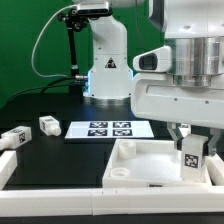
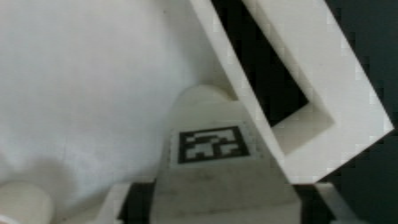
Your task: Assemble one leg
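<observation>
My gripper (image 1: pixel 190 138) is shut on a leg (image 1: pixel 191 156), a small white post with a black-and-white tag. It holds the leg upright over the inside of the large white tray-like piece (image 1: pixel 128 170), near the corner at the exterior view's right. In the wrist view the leg (image 2: pixel 217 150) fills the space between my fingers, its tag facing the camera, with the tray's floor (image 2: pixel 89 90) and raised rim (image 2: pixel 329 110) beyond it. I cannot tell whether the leg's lower end touches the tray. Two more legs (image 1: pixel 49 125) (image 1: pixel 12 139) lie on the black table at the exterior view's left.
The marker board (image 1: pixel 108 129) lies flat on the table behind the tray. The arm's white base (image 1: pixel 108 65) stands at the back with cables beside it. A white frame edge (image 1: pixel 15 165) runs along the exterior view's left front.
</observation>
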`<state>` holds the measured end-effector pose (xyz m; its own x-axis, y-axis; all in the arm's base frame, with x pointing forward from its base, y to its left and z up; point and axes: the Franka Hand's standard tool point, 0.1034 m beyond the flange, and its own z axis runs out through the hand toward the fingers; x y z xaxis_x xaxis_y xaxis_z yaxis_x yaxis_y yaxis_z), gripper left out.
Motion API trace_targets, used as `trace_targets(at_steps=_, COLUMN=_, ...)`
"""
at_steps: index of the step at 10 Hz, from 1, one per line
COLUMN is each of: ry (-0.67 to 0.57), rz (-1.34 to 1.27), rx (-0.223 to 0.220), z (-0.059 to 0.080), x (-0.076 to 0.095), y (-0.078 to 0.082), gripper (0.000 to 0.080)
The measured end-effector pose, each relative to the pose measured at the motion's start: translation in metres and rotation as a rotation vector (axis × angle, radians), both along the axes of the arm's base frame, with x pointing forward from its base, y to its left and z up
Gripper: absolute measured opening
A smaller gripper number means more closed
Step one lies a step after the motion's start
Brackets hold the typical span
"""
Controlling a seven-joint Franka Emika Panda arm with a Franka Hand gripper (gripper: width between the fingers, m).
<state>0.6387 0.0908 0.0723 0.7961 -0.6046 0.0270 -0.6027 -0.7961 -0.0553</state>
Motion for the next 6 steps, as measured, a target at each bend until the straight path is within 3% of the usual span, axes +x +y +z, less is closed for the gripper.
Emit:
trace_targets(at_steps=2, ry=-0.034, rz=0.013, rx=0.019, z=0.025, x=0.009, y=0.0, gripper=0.0343)
trace_targets(at_steps=3, ry=-0.056, rz=0.023, rx=0.026, z=0.041, x=0.014, y=-0.001, gripper=0.0534)
trace_targets(at_steps=4, ry=-0.069, rz=0.023, rx=0.03, z=0.05, x=0.017, y=-0.002, gripper=0.0613)
trace_targets(at_steps=6, ry=-0.067, rz=0.023, rx=0.031, z=0.051, x=0.018, y=-0.002, gripper=0.0642)
